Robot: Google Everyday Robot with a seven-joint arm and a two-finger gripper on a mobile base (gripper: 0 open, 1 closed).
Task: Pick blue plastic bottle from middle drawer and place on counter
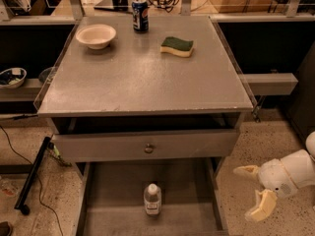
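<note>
The blue plastic bottle [152, 199], small and clear with a white cap and a label, stands upright on the bare floor of the pulled-out middle drawer [113, 195] at the bottom of the view. The grey counter [142, 73] fills the middle of the view above it. My gripper [253, 191] is at the lower right, outside the drawer's right wall and over the speckled floor, with its two cream fingers [261, 206] spread apart and empty. It is well to the right of the bottle.
On the counter stand a cream bowl [96, 35], a dark blue soda can [140, 15] and a green-and-yellow sponge [177, 46]. A grey drawer front with a brass knob [148, 147] sits above the open drawer. Side shelves flank the counter; a black bar [32, 178] leans at the left.
</note>
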